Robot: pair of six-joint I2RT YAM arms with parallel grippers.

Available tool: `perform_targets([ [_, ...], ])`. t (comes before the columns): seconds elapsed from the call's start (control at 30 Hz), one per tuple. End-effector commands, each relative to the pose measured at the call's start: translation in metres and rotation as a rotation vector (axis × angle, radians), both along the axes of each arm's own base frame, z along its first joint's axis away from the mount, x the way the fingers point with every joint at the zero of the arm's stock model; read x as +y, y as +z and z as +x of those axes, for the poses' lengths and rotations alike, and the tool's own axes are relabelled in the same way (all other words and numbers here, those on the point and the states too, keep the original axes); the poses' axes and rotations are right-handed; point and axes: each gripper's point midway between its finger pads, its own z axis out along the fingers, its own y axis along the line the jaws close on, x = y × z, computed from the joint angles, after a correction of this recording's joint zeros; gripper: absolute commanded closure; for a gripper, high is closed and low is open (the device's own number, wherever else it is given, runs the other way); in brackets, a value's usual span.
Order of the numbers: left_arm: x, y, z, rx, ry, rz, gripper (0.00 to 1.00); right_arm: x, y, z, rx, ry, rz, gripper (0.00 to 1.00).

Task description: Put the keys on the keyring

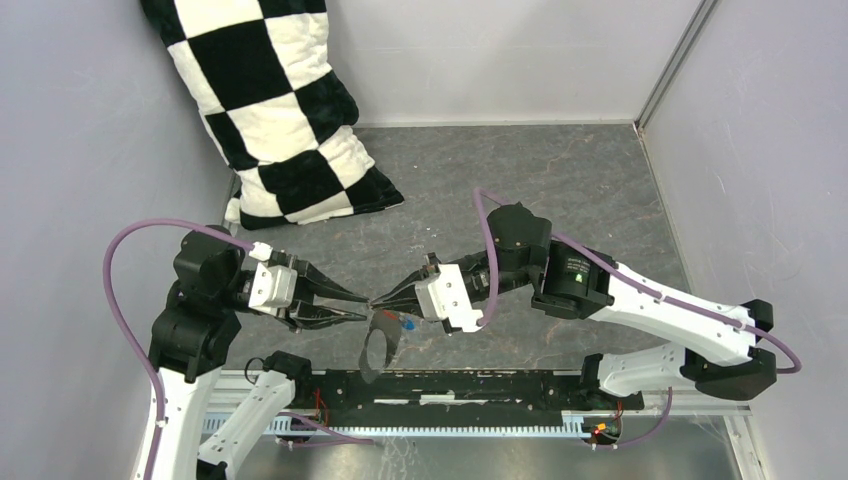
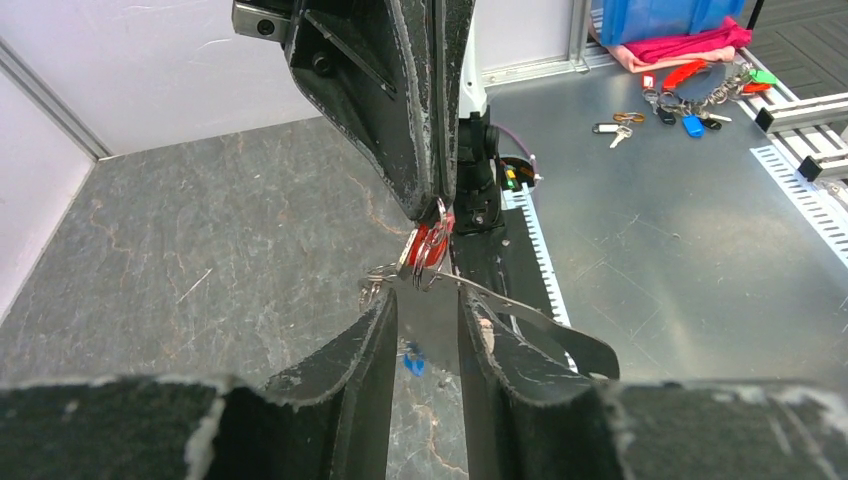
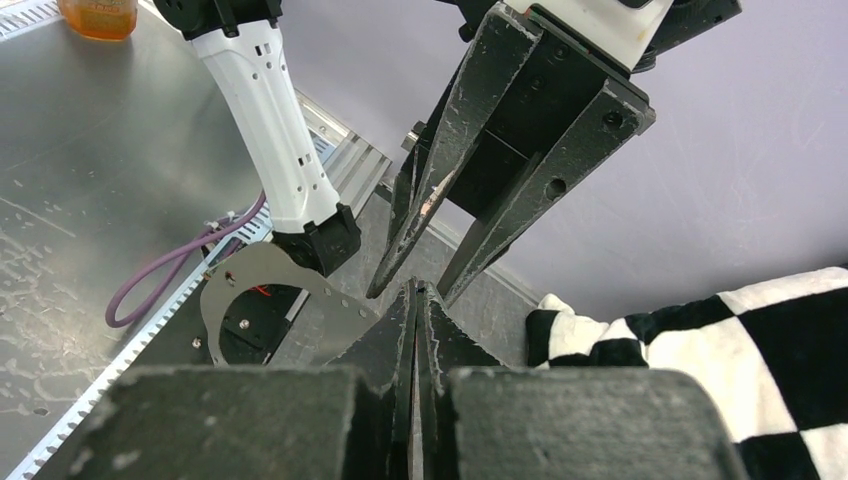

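Note:
The keyring is a grey flat band loop hanging between the arms. It also shows in the left wrist view and the right wrist view. My left gripper is closing on the band's end. My right gripper meets it tip to tip and is shut on the red-headed key, held at the band's end with small metal rings. The blue-headed key hangs just below the grippers, also seen in the left wrist view.
A black-and-white checkered pillow leans in the back left corner. A black rail runs along the near edge between the arm bases. Grey walls close in left, back and right. Spare keys lie on the metal bench outside.

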Motion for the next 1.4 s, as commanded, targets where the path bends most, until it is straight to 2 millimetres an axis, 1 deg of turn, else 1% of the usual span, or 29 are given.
perform_targets([
  [0.0, -0.001, 0.001, 0.0, 0.005, -0.01, -0.004, 0.65, 0.0, 0.035, -0.005, -0.022, 0.022, 0.105, 1.0],
  [0.2, 0.0, 0.001, -0.004, 0.007, -0.026, -0.008, 0.72, 0.003, 0.033, -0.005, -0.017, 0.026, 0.101, 1.0],
  [0.5, 0.0, -0.001, -0.004, -0.018, -0.027, -0.01, 0.91, 0.004, 0.034, -0.007, -0.014, 0.035, 0.107, 0.99],
  [0.67, 0.0, -0.001, -0.003, -0.018, -0.027, -0.01, 0.97, 0.005, 0.031, -0.009, -0.01, 0.041, 0.101, 0.99],
  [0.8, 0.0, -0.001, -0.004, -0.026, -0.027, -0.011, 0.98, 0.005, 0.029, -0.008, -0.01, 0.037, 0.096, 1.0],
  [1.03, 0.0, 0.0, -0.009, -0.043, -0.054, -0.02, 0.98, 0.006, 0.023, 0.0, -0.034, -0.006, 0.081, 1.0],
  [1.13, 0.0, 0.002, -0.014, -0.058, -0.088, -0.031, 0.98, 0.01, 0.019, -0.002, -0.022, 0.011, 0.067, 1.0],
  [1.27, 0.001, 0.002, -0.017, -0.075, -0.097, -0.036, 0.98, 0.014, 0.014, -0.004, -0.008, 0.03, 0.051, 1.0],
  [1.37, 0.001, 0.002, -0.018, -0.085, -0.1, -0.039, 0.98, 0.016, 0.014, -0.005, -0.005, 0.041, 0.042, 1.0],
])
